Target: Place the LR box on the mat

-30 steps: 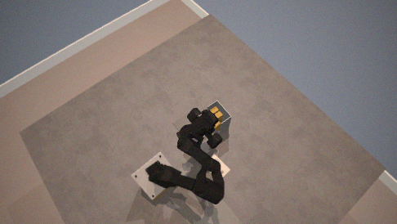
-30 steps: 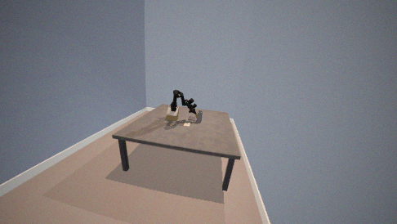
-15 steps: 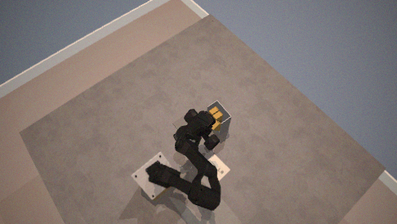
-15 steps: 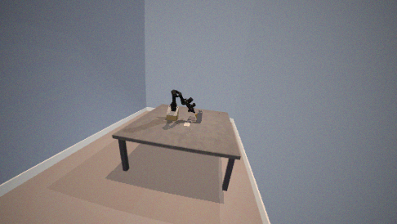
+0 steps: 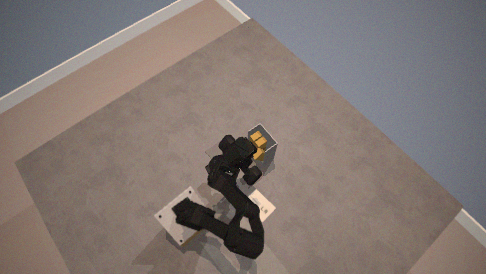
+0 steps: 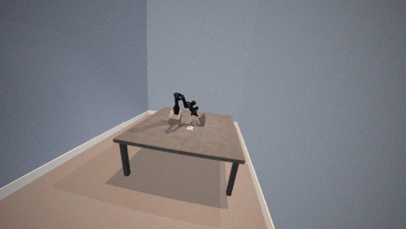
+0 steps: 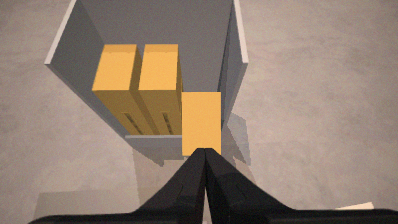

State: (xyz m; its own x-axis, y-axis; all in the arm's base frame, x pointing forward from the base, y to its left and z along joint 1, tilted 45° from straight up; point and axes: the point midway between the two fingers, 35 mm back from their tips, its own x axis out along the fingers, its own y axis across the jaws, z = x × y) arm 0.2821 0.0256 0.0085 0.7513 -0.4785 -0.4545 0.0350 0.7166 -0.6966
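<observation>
High overhead, distant room-side, close wrist views

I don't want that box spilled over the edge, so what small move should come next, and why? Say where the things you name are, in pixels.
I'd ease the gripper point(image 5: 254, 152) point(image 6: 196, 115) point(image 7: 204, 155) slightly back toward the bin point(image 5: 276, 144) point(image 6: 203, 119) point(image 7: 150, 137): its fingertips meet with nothing visible between them, while the rightmost box in the wrist view point(image 5: 258, 153) point(image 6: 200, 119) point(image 7: 201, 120) overlaps the near rim and may be poorly supported.

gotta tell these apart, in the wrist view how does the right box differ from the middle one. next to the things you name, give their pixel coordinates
The right box point(image 5: 258, 154) point(image 6: 200, 119) point(image 7: 201, 120) overlaps the bin's front rim point(image 7: 152, 136); the middle box point(image 5: 261, 142) point(image 7: 159, 67) stands behind it. The middle box shows a dark mark; the right box shows none. Both are orange.
</observation>
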